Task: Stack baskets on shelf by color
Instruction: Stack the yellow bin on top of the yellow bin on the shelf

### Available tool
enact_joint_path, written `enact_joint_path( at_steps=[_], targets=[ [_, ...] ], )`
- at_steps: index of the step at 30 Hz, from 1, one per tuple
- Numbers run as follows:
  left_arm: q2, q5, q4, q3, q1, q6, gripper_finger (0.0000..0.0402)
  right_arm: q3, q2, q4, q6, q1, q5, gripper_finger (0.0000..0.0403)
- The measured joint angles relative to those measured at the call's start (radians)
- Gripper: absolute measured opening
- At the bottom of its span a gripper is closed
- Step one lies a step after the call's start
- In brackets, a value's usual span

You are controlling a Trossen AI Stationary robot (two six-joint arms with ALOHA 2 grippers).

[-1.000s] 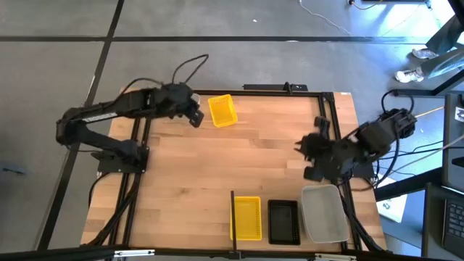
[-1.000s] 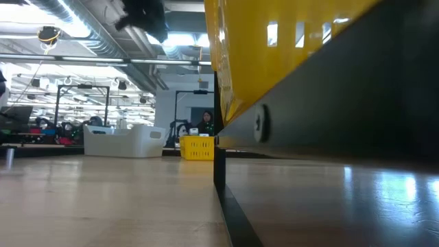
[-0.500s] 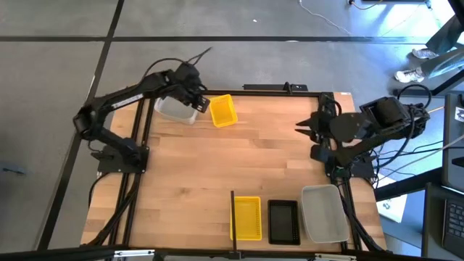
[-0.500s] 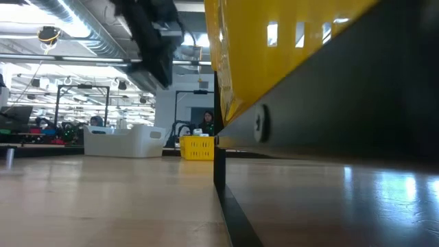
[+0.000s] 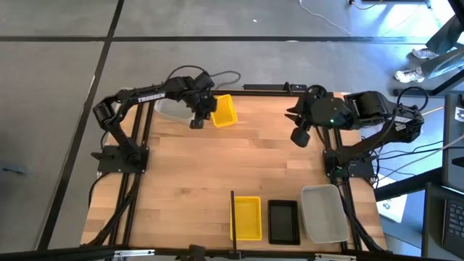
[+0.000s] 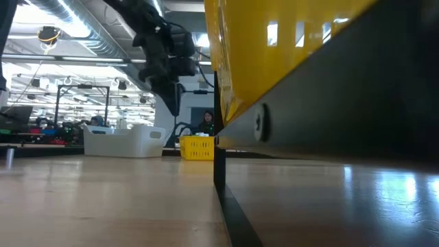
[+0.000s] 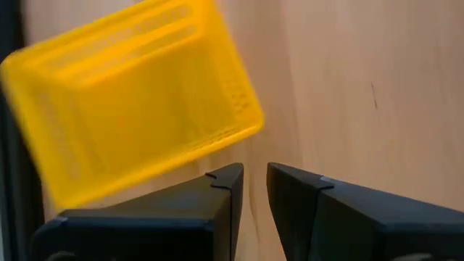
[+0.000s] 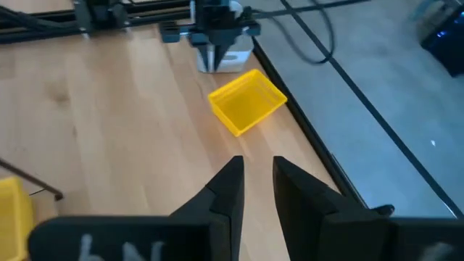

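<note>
A loose yellow basket (image 5: 222, 110) stands on its base near the table's far edge and also shows in the left wrist view (image 7: 130, 94). A translucent basket (image 5: 172, 109) sits at the far left corner. My left gripper (image 5: 197, 118) hovers just left of the yellow basket, fingers almost together (image 7: 254, 177), holding nothing. My right gripper (image 5: 299, 135) hangs over the far right of the table, fingers almost together (image 8: 257, 170), empty. Beside the dark divider (image 5: 232, 214) at the near edge stand a yellow stack (image 5: 246, 217), a black one (image 5: 283, 221) and a translucent one (image 5: 324, 212).
Bare plank tabletop (image 5: 217, 167) lies between the far baskets and the near stacks. A black frame bar (image 5: 275, 88) runs along the far edge. In the low view the yellow stack (image 6: 288, 41) fills the near right, and a person (image 6: 206, 122) sits far behind the table.
My left arm has swung its elbow toward the far edge, uncovering the translucent basket, and its gripper has come down beside the yellow basket. My right gripper has moved toward the far edge and a little left. No basket has moved.
</note>
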Motion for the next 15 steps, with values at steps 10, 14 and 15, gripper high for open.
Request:
enact_joint_path(
  at_steps=[10,14,15],
  targets=[
    [0.064,-0.002,0.091,0.000,-0.051,0.133,0.0055,0.000,0.031,-0.001,0.049,-0.043,0.000,0.0072],
    [0.092,0.005,0.123,0.000,-0.050,0.097,0.0055,0.000,0.030,-0.002,0.052,-0.043,0.000,0.0072],
    [0.099,0.010,0.123,0.000,-0.050,0.088,0.0055,0.000,0.030,-0.002,0.052,-0.043,0.000,0.0072]
  ],
)
